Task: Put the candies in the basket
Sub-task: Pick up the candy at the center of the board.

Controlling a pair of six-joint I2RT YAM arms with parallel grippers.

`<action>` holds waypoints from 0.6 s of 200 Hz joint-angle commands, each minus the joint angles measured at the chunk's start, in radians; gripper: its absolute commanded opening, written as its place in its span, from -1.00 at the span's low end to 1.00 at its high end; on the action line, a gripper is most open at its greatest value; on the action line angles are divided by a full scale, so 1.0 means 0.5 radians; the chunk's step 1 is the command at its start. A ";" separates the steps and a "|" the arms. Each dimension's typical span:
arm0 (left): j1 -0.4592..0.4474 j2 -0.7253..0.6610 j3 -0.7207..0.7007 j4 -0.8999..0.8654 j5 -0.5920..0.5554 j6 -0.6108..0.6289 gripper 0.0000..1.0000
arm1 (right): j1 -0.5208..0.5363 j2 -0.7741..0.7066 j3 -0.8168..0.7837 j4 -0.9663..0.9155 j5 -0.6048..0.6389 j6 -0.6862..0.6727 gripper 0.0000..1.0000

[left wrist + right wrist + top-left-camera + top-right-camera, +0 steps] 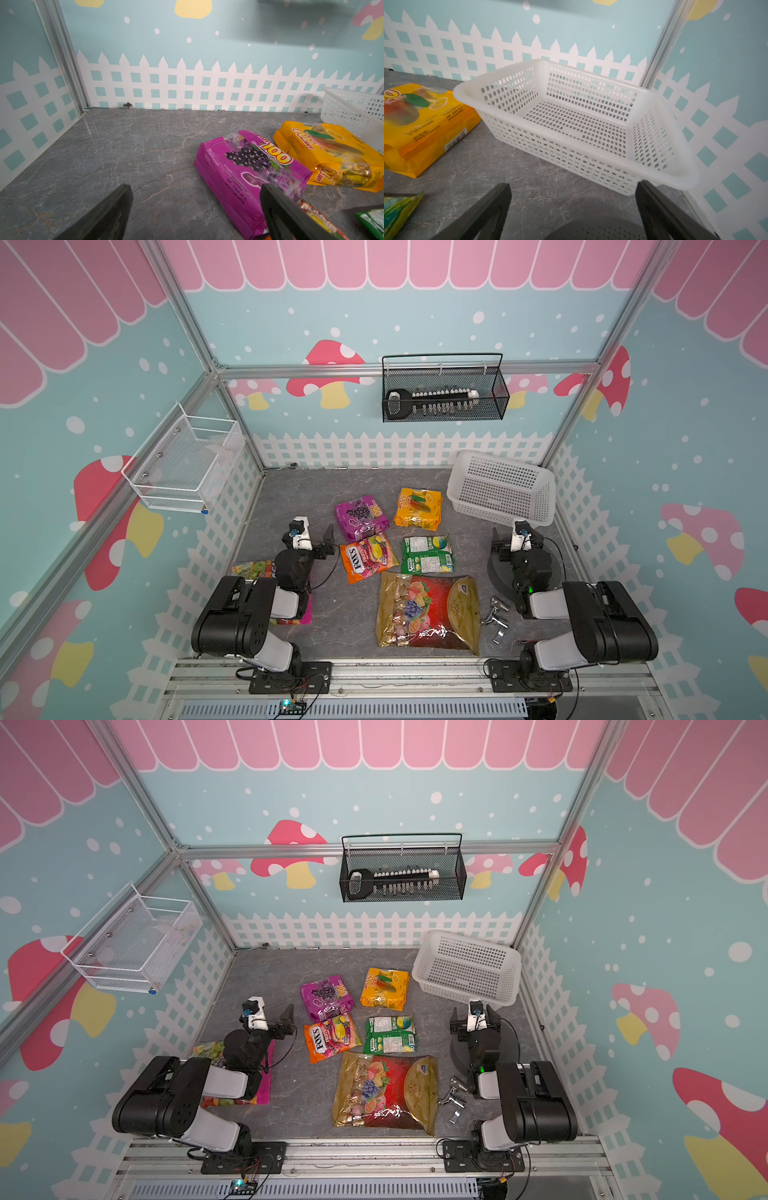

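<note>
Lying on the tabletop (291,497), six candies (428,610), basket (498,485) with bare bottom

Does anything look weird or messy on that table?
Yes. Some shiny metal parts lie loose beside the big red-gold candy bag, and they are not candy. Another colourful bag is half hidden under the left arm.

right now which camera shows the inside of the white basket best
Right wrist view: the basket fills the frame, perforated floor bare. Both top views show it small from above; the left wrist view catches only a corner.
</note>
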 commanded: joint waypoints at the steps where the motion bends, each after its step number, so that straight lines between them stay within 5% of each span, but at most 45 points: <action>1: 0.036 -0.011 0.023 0.013 0.048 -0.026 0.98 | 0.006 -0.392 0.083 -0.400 -0.098 0.014 0.98; 40: 0.043 -0.013 0.013 0.027 0.060 -0.026 0.99 | 0.006 -1.192 0.237 -1.098 -0.232 0.133 0.98; 70: -0.028 -0.078 0.034 -0.045 0.150 0.108 0.98 | 0.004 -1.601 0.159 -1.336 0.242 0.829 0.99; 120: -0.252 -0.551 0.070 -0.492 -0.066 0.249 0.98 | 0.003 -1.701 0.171 -1.563 0.324 0.942 0.98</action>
